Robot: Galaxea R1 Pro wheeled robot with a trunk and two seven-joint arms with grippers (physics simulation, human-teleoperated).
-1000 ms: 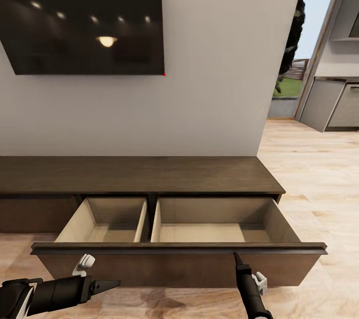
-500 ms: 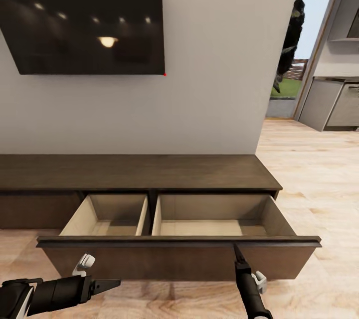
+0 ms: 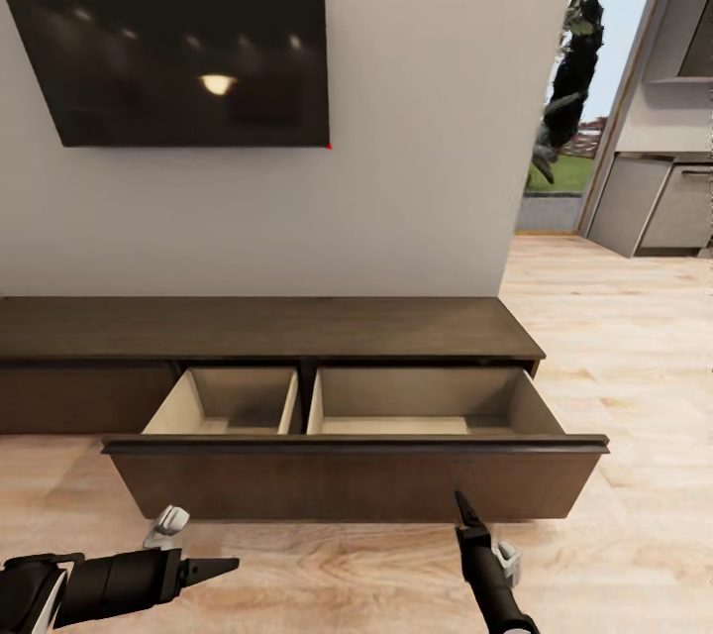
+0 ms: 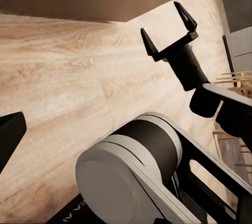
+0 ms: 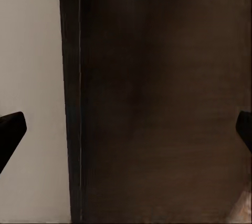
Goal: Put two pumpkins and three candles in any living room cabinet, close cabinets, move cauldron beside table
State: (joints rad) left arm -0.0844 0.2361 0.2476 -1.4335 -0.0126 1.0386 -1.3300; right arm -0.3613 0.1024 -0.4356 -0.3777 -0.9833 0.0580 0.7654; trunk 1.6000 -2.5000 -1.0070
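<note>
Drawer (image 3: 352, 485) of the cabinet (image 3: 267, 329) stands pulled out and empty near both empty grippers, right gripper (image 3: 461, 507) spread wide, left gripper (image 3: 220, 569) looking open, so keep it open until items arrive.

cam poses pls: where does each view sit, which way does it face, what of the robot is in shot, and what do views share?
Head: up on the robot, looking forward and down at the cabinet with its open drawer; left gripper and right gripper low in frame.
Left wrist: on the left arm, facing the wood floor; shows the open right gripper.
Right wrist: on the right arm, facing the drawer front; its fingers at the edges.
Shared: the drawer front, head and right wrist; the right gripper, head and left wrist.
</note>
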